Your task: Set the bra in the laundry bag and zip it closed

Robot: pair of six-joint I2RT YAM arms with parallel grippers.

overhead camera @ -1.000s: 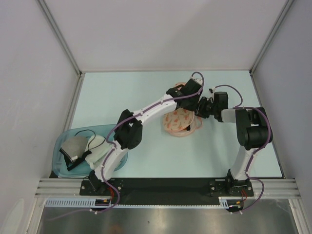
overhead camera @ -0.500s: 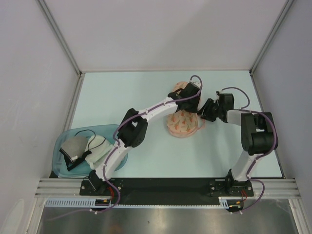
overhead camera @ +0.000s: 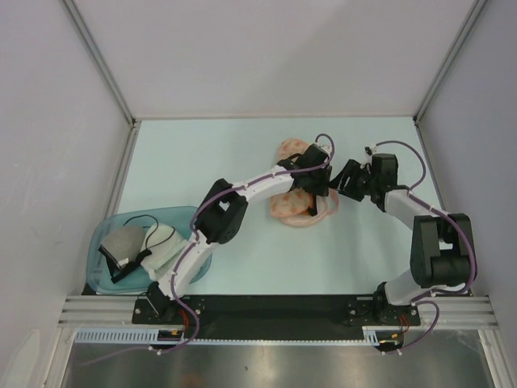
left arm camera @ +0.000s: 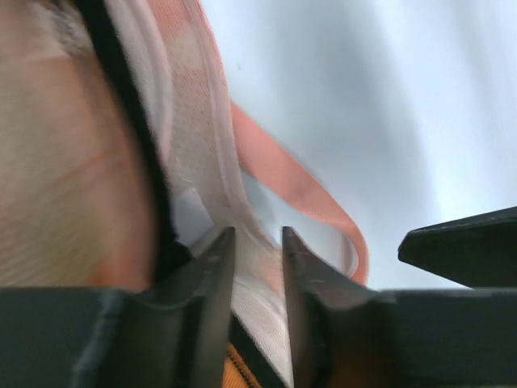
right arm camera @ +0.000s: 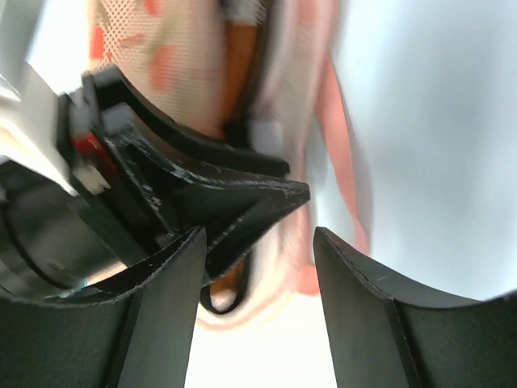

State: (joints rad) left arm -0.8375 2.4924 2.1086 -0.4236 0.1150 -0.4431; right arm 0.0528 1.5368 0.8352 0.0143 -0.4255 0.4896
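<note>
The laundry bag [overhead camera: 292,207], peach-pink with orange-red triangles, lies mid-table under both grippers. My left gripper [overhead camera: 317,189] sits over its right rim. In the left wrist view the jaws [left arm camera: 257,234] stand a little apart, with the bag's pale mesh rim [left arm camera: 202,162] in the narrow gap. The orange bra [left arm camera: 233,376] with black trim shows just below. My right gripper [overhead camera: 339,184] is at the bag's right edge. Its jaws [right arm camera: 258,234] are open with no cloth between them. The left gripper's fingertip [right arm camera: 266,198] pokes in beside them, with the bag [right arm camera: 153,56] and the bra [right arm camera: 238,48] beyond.
A translucent teal tub [overhead camera: 105,234] holding pale and grey garments stands at the near left beside the left arm's base. White walls enclose the table on three sides. A pink strap loop [left arm camera: 283,178] of the bag trails on the table to its right.
The left jaws have parted from shut and the gripper has come down onto the bag. The right jaws have opened wider, and the right arm's elbow has swung out to the right.
</note>
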